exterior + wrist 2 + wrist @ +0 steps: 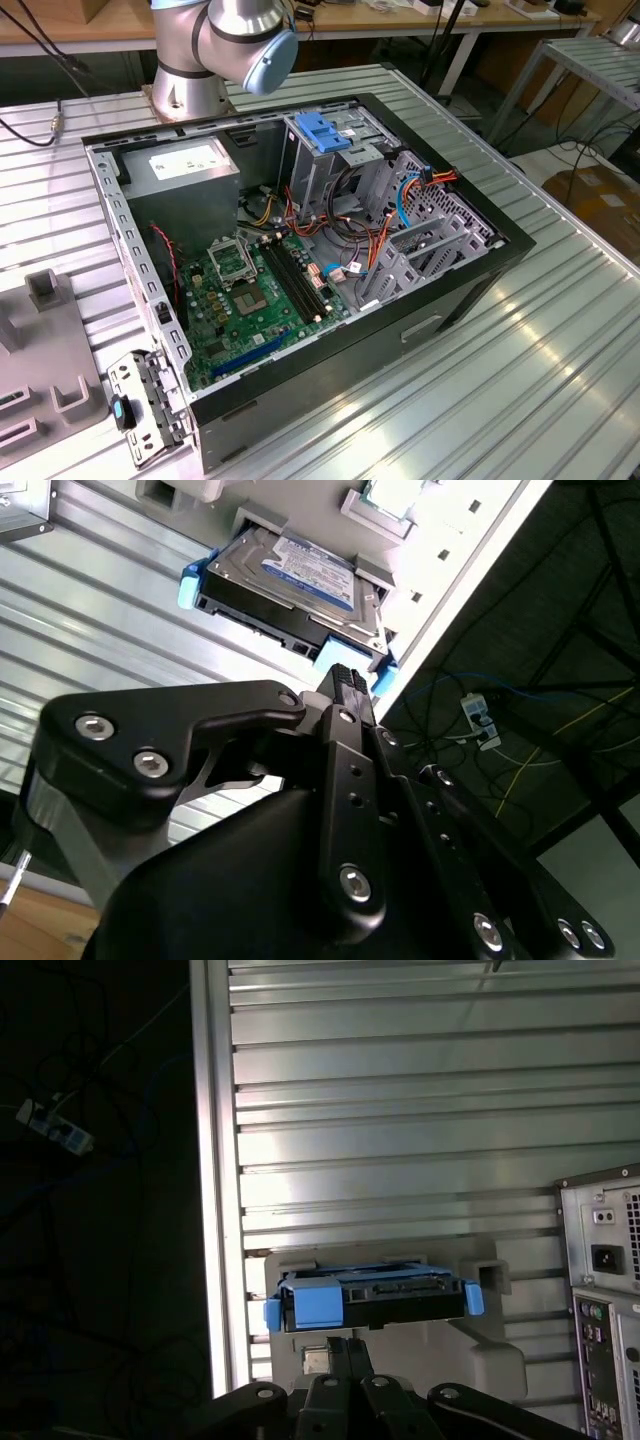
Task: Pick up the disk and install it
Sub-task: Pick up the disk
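1 disk [300,585] lies flat in a grey holder [480,1350] on the ribbed tabletop [400,1110], close to the tabletop's edge. The gripper [347,1345] hangs just beside the disk's near end. Its fingers [343,675] look pressed together and hold nothing. I think clenched fingers like that could bump the disk and knock it crooked in the holder instead of catching it.

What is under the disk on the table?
The disk rests in a pale grey holder on the ribbed metal table. The disk covers the holder's seat beneath it.
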Robot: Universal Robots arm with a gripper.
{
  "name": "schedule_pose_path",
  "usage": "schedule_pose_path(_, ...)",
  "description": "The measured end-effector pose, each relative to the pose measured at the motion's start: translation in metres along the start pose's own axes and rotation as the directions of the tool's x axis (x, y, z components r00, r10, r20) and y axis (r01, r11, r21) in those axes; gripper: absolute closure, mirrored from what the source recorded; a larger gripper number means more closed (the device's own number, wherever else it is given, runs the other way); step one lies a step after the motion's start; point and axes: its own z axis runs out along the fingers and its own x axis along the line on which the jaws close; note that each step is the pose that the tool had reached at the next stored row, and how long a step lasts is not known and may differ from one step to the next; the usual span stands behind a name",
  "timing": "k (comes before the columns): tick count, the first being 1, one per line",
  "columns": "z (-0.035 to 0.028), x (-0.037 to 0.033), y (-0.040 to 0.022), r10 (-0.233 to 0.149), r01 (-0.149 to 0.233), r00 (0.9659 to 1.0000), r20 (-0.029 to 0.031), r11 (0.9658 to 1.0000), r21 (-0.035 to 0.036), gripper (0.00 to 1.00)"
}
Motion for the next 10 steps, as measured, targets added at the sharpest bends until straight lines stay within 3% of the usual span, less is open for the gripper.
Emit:
schedule_pose_path(6, 0.0, 0.0014, -0.0001, -0.006, 0.006, 1.0, -0.0003, 1.0, -0.0001, 0.89)
schedule_pose_path(7, -0.0001, 0.0014, -0.0001, -0.074, 0.073, 0.9973, -0.0036, 0.9973, -0.0018, 0.89)
schedule_pose_path(10, 0.0, 0.0014, -0.0001, -0.142, 0.142, 0.9899, -0.0067, 0.9899, -0.0037, 0.89)
